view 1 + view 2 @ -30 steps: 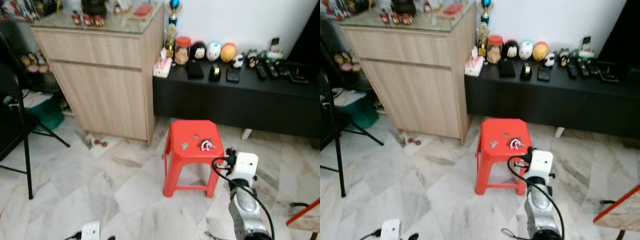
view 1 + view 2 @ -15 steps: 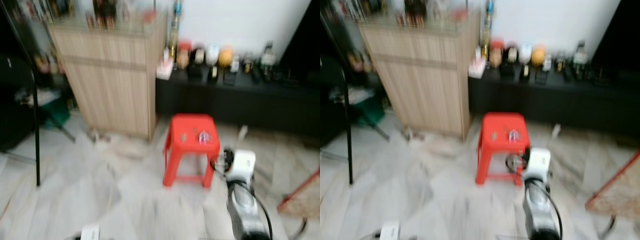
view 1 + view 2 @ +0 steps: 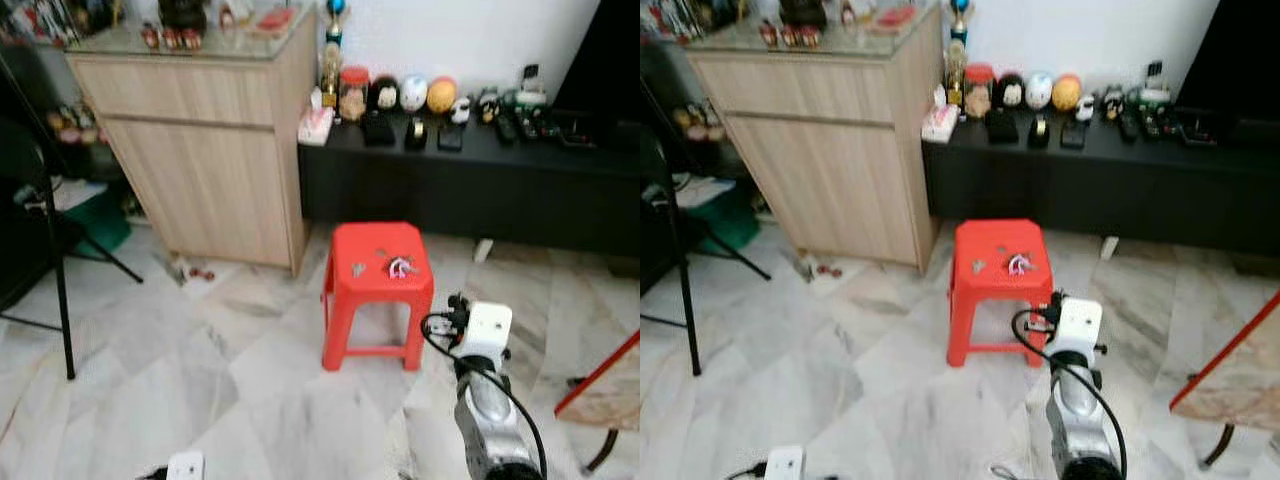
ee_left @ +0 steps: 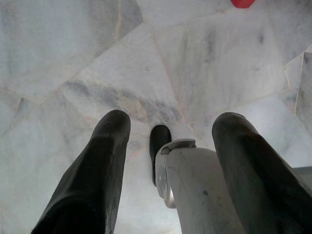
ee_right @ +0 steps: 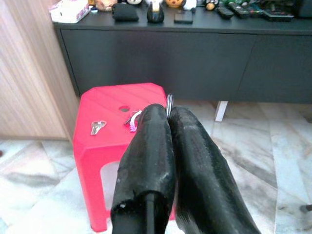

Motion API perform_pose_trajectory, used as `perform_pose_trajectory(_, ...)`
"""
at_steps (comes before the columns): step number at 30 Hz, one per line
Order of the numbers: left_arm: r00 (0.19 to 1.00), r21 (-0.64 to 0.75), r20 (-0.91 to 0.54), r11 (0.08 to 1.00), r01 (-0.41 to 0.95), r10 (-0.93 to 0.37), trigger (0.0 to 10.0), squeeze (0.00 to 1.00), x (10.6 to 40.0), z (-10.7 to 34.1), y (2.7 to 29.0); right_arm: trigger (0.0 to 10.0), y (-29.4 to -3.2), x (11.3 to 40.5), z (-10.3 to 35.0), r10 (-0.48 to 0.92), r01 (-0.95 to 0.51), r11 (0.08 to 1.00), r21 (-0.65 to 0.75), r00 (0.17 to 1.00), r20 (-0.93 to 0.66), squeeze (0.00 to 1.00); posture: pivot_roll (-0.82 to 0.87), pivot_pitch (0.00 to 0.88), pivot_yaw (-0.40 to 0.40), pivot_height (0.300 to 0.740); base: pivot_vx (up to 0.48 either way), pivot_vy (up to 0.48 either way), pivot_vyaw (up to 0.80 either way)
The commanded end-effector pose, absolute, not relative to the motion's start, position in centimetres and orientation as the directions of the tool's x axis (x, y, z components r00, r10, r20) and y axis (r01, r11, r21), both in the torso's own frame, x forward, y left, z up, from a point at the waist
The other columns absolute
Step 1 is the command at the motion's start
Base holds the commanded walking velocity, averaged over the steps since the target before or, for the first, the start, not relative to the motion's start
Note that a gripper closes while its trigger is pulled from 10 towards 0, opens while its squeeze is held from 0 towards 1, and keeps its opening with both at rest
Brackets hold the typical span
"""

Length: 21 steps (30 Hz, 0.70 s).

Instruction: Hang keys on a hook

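A: What did the room look like?

B: A pale marble floor [image 3: 200, 350] ran up to a white wall, with a wooden cabinet [image 3: 205, 150] on the left and a long low black console [image 3: 470, 185] beside it. A red plastic stool [image 3: 378, 290] stood on the floor in front of the console.

A: Any containers?

B: A jar with a red lid [image 3: 353, 93] stood on the console next to a pink tissue box [image 3: 315, 125]; what the jar held could not be made out. Round figurines and remote controls lined the rest of the top.

A: What stood around the stool?

B: A black folding chair [image 3: 50, 260] was at the left, and a slanted red-edged board [image 3: 600, 385] at the right. The right arm [image 3: 487, 400] reached forward just right of the stool.

A: And the keys?

B: A bunch of keys with a pink tag [image 3: 400, 267] lay on the stool's seat, and a single silver key [image 5: 97, 126] lay apart from it, nearer the cabinet side.

A: The grippers?

B: The right gripper [image 5: 168, 114] had its fingers pressed together, with a thin metal ring showing at the tips. The left gripper [image 4: 168, 134] hung over the floor, fingers spread, holding nothing
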State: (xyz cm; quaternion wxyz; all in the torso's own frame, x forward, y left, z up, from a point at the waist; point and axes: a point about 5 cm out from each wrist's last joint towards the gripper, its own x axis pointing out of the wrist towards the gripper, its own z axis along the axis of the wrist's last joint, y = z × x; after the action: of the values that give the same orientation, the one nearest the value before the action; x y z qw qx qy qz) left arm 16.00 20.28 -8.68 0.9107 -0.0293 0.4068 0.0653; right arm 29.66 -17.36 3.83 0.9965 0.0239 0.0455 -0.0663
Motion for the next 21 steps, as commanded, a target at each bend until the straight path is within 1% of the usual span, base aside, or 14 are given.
perform_pose_trajectory(1, 0.647, 0.009, -0.757, 0.992, -0.127, 0.089, 10.0, 0.00, 15.31, -8.93, 20.43, 10.0, -17.44, 29.84, 4.02, -0.142, 0.147, 0.988, 0.051, 0.986, -0.091, 0.00, 0.09, 0.049, -0.016, 0.740, 0.000, -0.244, 0.00)
perform_pose_trajectory(21, 0.662, 0.003, -0.746, 0.993, -0.118, 0.081, 10.0, 0.00, 15.78, -8.76, 20.12, 10.0, -17.64, 29.84, 3.86, -0.162, 0.170, 0.983, 0.070, 0.981, -0.104, 0.00, 0.09, 0.070, -0.021, 0.740, 0.000, -0.267, 0.00)
